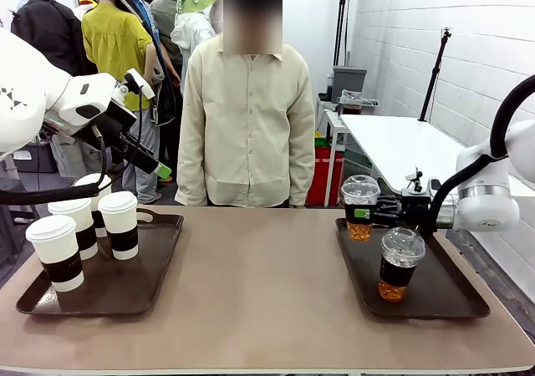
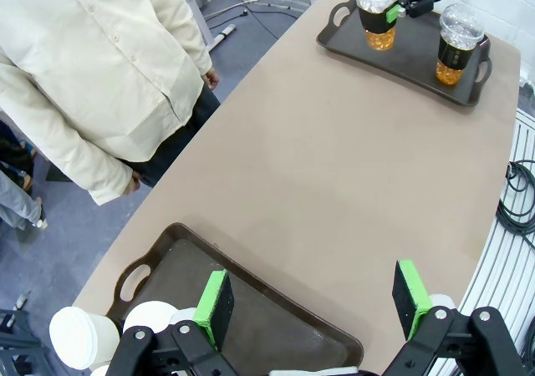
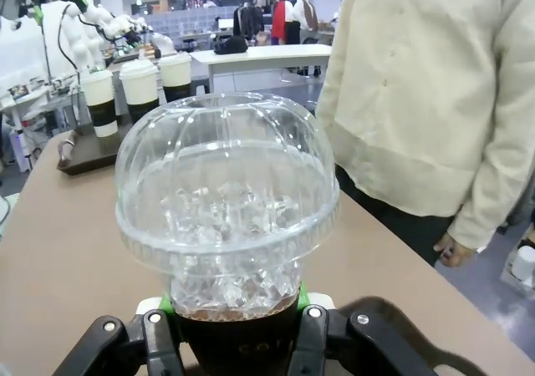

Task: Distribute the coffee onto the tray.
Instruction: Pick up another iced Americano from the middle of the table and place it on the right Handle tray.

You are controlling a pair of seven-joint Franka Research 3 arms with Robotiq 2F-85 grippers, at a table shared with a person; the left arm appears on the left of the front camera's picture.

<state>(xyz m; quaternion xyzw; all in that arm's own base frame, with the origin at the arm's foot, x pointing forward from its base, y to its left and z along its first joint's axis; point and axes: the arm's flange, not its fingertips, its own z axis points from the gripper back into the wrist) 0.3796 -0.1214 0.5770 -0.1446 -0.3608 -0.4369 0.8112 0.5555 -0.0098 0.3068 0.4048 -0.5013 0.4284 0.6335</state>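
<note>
Two iced cups are at the right tray [image 1: 468, 305]: the far cup [image 1: 360, 207] is held above it, clamped at its dark band by the right claw [image 1: 378, 214], and the near cup [image 1: 400, 264] stands free just in front of it. Four paper cups [image 1: 122, 224] are grouped on the left tray [image 1: 155, 267], the nearest [image 1: 57, 252] set a little apart. The left claw [image 1: 150, 164] hangs released above them, its green pads [image 2: 215, 307] wide apart with nothing between.

The plastic cups are judged thin-walled, squashable and top-heavy with ice, probably slippery if wet; a moderate grip at the sleeved band, below the dome lid [image 3: 226, 184], should suit, kept upright. The paper cups look stiffer and are best taken round the brown sleeve, never by the lid.
</note>
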